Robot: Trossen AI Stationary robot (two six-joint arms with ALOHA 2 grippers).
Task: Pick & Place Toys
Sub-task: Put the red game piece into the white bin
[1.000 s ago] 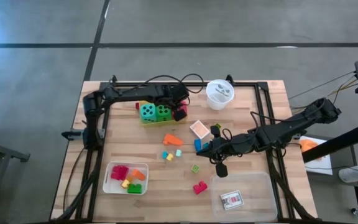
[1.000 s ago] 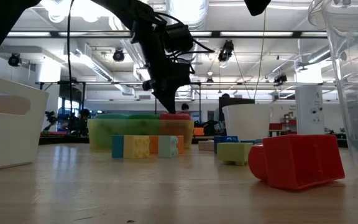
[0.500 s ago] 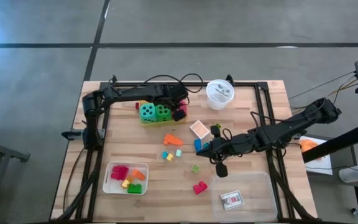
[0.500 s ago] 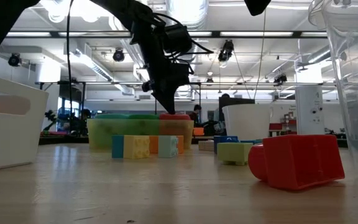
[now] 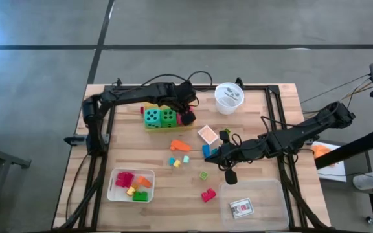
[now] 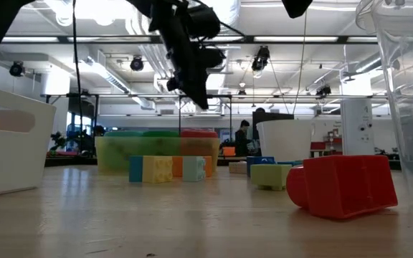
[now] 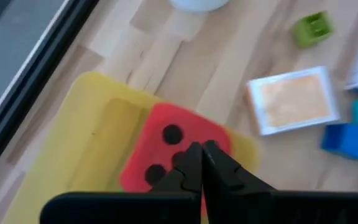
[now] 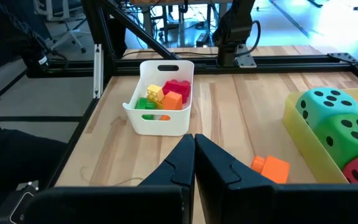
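A yellow tray [image 5: 149,125] at the far left holds a teal die [image 5: 152,116], a green die [image 5: 168,116] and a red die [image 5: 188,118]. My left gripper [image 5: 186,107] is shut and empty, hovering above the red die [image 7: 166,149]; in the low view [image 6: 201,104] it hangs clear above the tray [image 6: 156,150]. My right gripper [image 5: 211,156] is shut and empty, high over the table beside a blue block [image 5: 206,150]. Loose blocks lie mid-table: orange [image 5: 180,145], green [image 5: 203,175] and red [image 5: 208,195].
A white bin [image 5: 114,188] with several blocks stands near left. A clear tray [image 5: 271,194] holding a card [image 5: 241,207] stands near right. A round white cup [image 5: 228,97] is at the far edge. A card [image 5: 207,134] lies face down mid-table.
My left gripper has risen straight up from just over the red die, which stays in the yellow tray. My right arm has kept still.
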